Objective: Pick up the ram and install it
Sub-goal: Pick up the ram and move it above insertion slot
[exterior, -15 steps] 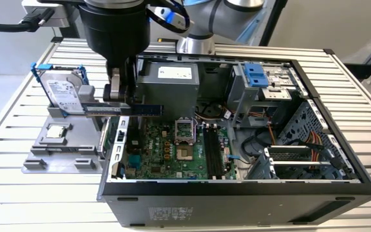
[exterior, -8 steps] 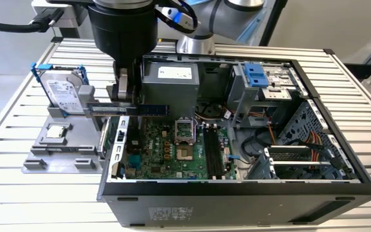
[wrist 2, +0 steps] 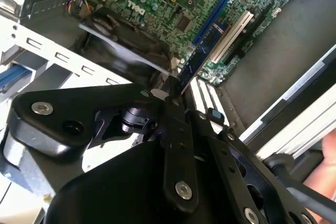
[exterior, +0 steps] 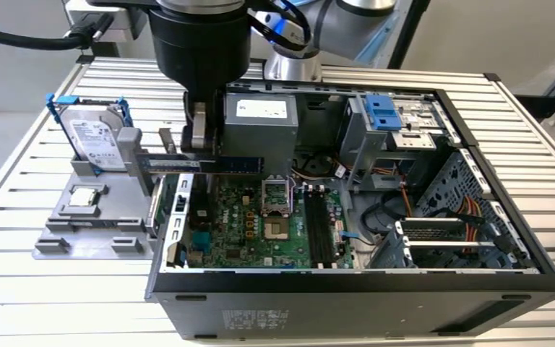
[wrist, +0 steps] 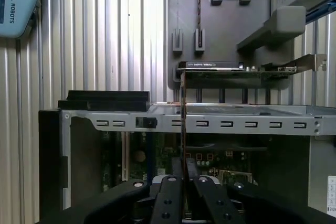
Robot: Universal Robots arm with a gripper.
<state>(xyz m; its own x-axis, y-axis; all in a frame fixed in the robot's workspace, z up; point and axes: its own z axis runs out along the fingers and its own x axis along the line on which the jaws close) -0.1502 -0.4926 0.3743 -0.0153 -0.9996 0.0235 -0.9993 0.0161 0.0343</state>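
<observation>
Gripper (exterior: 200,150), hanging from the black wrist of the arm, is clamped on the ram (exterior: 234,165). Its fingers (exterior: 193,130) pinch the stick near its middle. The ram is held on edge with its long axis level. One end, bearing a pale label, points toward the exterior view's left.

The ram hangs above the wall of the open computer case (exterior: 355,289) on the exterior view's left. It lies over the far left part of the green motherboard (exterior: 248,224), in front of the grey power supply box (exterior: 258,123). It is not seated. The long black memory slots (exterior: 318,224) lie lower, nearer the camera and further to the exterior view's right, apart from the stick.

In the first wrist view the ram (wrist: 182,129) appears edge-on as a thin line running out from the gripper (wrist: 182,174) across the case's slotted metal wall. In the second wrist view the ram (wrist 2: 202,51) projects from the gripper (wrist 2: 176,90) over the motherboard.

A grey fixture (exterior: 84,231) rests on the slatted metal table (exterior: 27,289) just beside the case, on the exterior view's left. A silver hard drive in a blue frame (exterior: 99,137) stands upright at the fixture's far end. A square silver CPU chip (exterior: 84,195) lies flat in a recess nearer the camera.
</observation>
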